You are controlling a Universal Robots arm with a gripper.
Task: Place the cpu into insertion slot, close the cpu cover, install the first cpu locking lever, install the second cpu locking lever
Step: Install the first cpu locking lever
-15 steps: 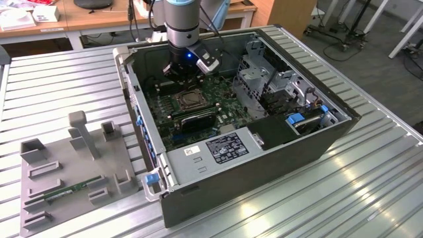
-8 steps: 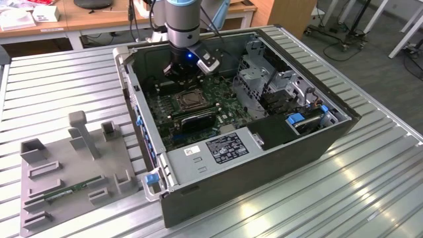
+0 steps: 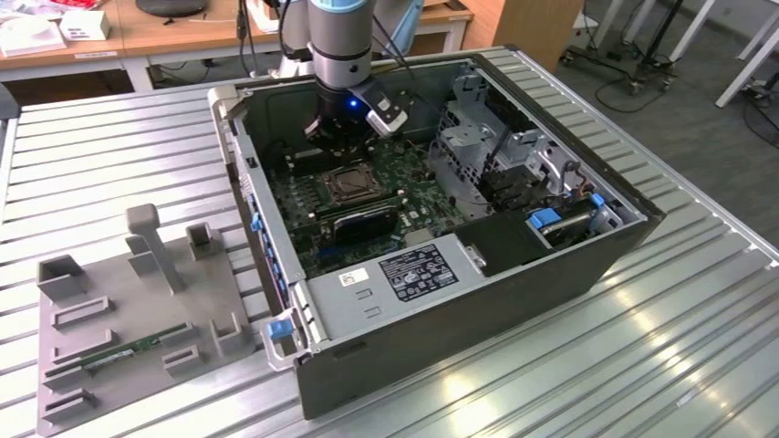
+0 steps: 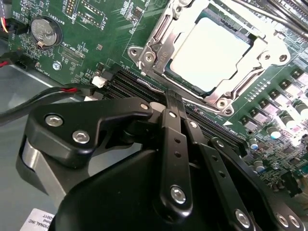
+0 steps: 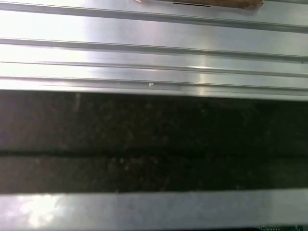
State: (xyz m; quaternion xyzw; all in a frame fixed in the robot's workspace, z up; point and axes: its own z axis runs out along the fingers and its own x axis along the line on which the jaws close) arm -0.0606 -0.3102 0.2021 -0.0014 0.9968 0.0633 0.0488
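Note:
The cpu (image 4: 207,50) lies flat in the insertion slot (image 3: 345,185) on the green motherboard inside the open computer case. The silver cpu cover (image 4: 156,53) is folded down around it, and the chip's pale face shows through the cover's window. A thin locking lever rod (image 4: 262,14) runs along one side of the socket; whether it is latched I cannot tell. My gripper (image 4: 172,98) hovers just beside the socket, toward the back of the case (image 3: 338,146). Its fingers are shut together and hold nothing.
A grey perforated drive cage (image 3: 469,137) fills the case's right side in the exterior view. A black rectangular block (image 3: 365,224) sits in front of the socket. Red and black cables (image 4: 43,96) and a coin battery (image 4: 44,32) are near the gripper. A grey fixture plate (image 3: 122,310) lies on the slatted table.

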